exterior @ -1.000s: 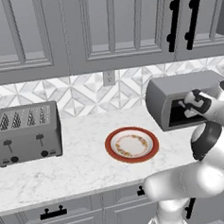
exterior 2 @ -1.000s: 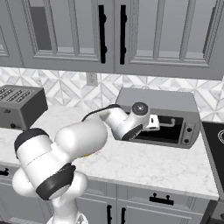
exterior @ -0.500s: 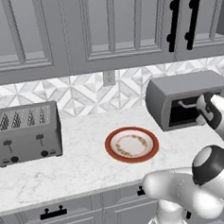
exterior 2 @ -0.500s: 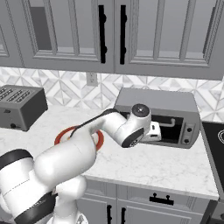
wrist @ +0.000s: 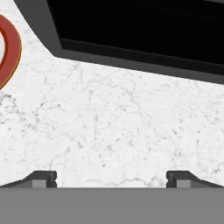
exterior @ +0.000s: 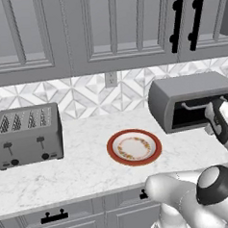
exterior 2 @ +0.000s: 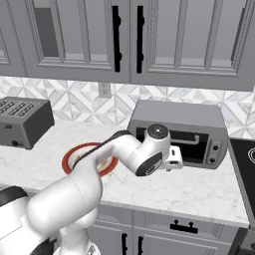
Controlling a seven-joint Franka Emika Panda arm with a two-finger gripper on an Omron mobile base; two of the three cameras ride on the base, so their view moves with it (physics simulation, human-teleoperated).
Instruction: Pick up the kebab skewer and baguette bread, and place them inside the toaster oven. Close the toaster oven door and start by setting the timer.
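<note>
The grey toaster oven stands at the right of the counter. Its dark front carries a silver bar near the top. The toaster oven door is shut. My gripper hovers just in front of the oven, low over the marble. Its fingertips are spread wide with nothing between them. The kebab skewer and the baguette bread are out of view. The red-rimmed plate holds no food.
A grey four-slot toaster sits at the far left of the counter. A dark stovetop borders the counter to the right of the oven. Wall cabinets hang above, drawers run below the counter edge.
The hand has drawn back from the oven's front and sunk lower toward the counter. The arm's elbow has swung with it. Plate, toaster and oven have stayed put.
</note>
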